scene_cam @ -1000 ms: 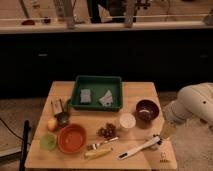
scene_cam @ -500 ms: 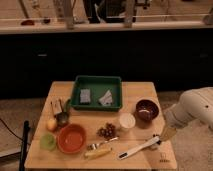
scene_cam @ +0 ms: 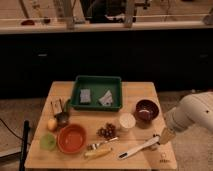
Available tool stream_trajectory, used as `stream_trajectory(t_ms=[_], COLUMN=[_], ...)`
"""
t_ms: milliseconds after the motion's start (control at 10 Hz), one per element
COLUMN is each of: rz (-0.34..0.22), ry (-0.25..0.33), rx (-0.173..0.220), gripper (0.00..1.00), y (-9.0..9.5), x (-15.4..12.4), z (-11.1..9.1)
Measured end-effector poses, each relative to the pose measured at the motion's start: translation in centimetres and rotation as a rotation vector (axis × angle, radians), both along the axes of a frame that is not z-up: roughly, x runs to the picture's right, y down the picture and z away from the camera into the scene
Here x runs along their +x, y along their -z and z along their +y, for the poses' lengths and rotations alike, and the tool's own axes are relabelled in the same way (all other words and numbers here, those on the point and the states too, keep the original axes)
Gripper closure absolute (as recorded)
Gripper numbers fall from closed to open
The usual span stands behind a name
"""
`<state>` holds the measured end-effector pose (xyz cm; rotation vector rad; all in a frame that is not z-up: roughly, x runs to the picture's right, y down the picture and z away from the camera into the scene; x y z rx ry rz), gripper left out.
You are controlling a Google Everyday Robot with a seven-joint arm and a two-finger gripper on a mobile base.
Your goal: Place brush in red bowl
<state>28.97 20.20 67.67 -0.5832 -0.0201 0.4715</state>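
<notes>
The brush [scene_cam: 138,148] lies slantwise on the wooden table near the front right, its white handle running from lower left up to the right end by my gripper. The red bowl [scene_cam: 71,138], wide and orange-red, sits at the front left and is empty. My gripper [scene_cam: 163,136] hangs from the white arm [scene_cam: 192,114] at the table's right edge, right at the brush's right end. Whether it touches the brush I cannot tell.
A green tray [scene_cam: 116,86] with two items stands at the back middle. A maroon bowl [scene_cam: 147,110], white cup [scene_cam: 126,121], dark grapes [scene_cam: 106,131], fork [scene_cam: 100,144], yellow stick-like item [scene_cam: 98,152], green cup [scene_cam: 48,142] and yellow fruit [scene_cam: 52,124] lie around.
The arm has shifted slightly right and lowered the gripper toward the brush's right end. The brush and bowls have not moved.
</notes>
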Motion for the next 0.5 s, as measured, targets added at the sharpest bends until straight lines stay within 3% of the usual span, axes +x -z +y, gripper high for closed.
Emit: stream_trajectory(t_ms=[100, 500], rz=[-0.008, -0.118], ry=[0.008, 0.14], rx=[0.003, 0.02], gripper=[0.2, 0.2], y=[0.0, 0.2], x=[-0.3, -2.2], z=[0.1, 2.8])
